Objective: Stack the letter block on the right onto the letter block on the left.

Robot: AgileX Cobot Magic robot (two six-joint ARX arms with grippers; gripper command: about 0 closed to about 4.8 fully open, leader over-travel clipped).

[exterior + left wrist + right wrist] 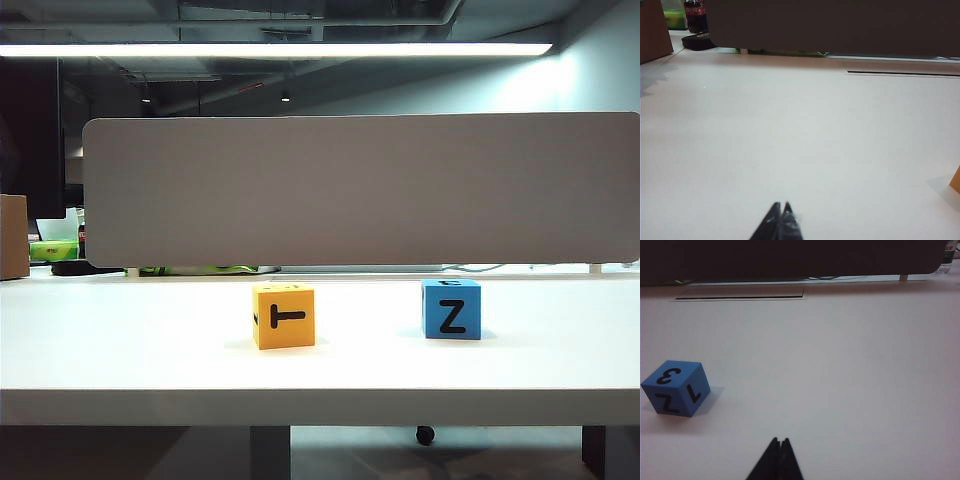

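On the white worktop [120,350] the blue Z block [451,309] sits well right of the orange T block [284,315], while the left end effector [781,206] and right end effector [779,441], both clenched and empty, risk nudging the blue block askew unless opened first.

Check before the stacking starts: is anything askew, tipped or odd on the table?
Nothing stands out. The orange block and blue block sit flat and apart; both tools, left and right, are shut, holding nothing.
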